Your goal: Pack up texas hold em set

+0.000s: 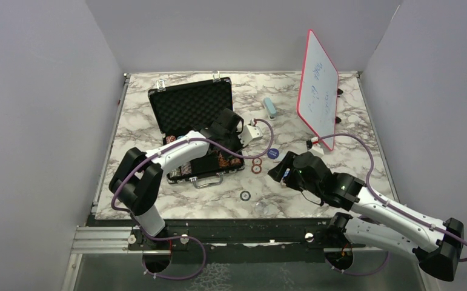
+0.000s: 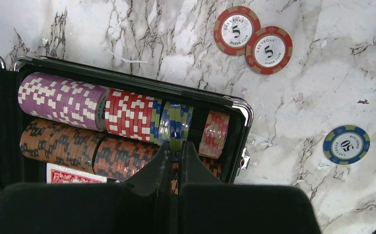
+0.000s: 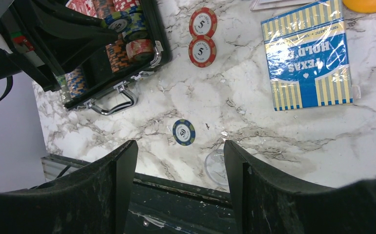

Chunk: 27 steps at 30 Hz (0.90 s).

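Now briefcase (image 2: 127, 84) holds chip rows (image 2: 78, 102); left hand (image 2: 176, 145) pinched tight above them; right hand (image 3: 180, 148) spread, empty.

- A robot lab test cell: plain grey panel walls (image 1: 43, 121) box in a marble-patterned table (image 1: 352, 139).
- Behind the right gripper (image 1: 279, 170), a metal rail (image 1: 103, 240) carries the arm bases (image 1: 152, 223).
- Beyond it stands a red-framed whiteboard (image 1: 317, 91).
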Each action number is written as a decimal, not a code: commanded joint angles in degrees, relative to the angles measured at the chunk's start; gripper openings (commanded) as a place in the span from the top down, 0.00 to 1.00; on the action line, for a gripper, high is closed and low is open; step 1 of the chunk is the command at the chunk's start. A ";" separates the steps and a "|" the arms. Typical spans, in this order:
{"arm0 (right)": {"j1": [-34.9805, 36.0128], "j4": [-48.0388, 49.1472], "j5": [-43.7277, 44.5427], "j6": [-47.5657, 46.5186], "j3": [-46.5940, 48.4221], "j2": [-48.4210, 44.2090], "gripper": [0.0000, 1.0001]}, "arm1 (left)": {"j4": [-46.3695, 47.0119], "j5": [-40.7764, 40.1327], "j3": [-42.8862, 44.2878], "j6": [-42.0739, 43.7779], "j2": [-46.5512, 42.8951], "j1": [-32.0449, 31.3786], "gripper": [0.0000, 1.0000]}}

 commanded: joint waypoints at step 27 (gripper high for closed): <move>0.00 0.88 -1.50 -0.50 0.85 1.78 0.32 | -5.41 4.07 3.42 0.56 1.21 0.00 0.99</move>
